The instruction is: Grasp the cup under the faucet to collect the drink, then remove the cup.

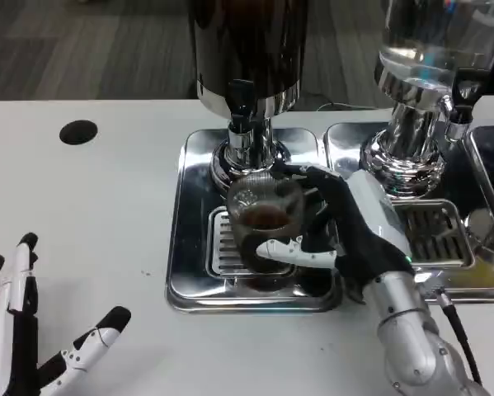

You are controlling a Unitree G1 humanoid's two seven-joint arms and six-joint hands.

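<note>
Filling is finished: the cup is gripped by the right hand under the faucet (drip tray centre); withdrawal from under the faucet is required next.

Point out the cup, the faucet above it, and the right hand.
cup (pixel 263 216): head view, on its glass wall.
faucet (pixel 241 103): head view, on its black tap.
right hand (pixel 354 231): head view, mid-hand.
</note>
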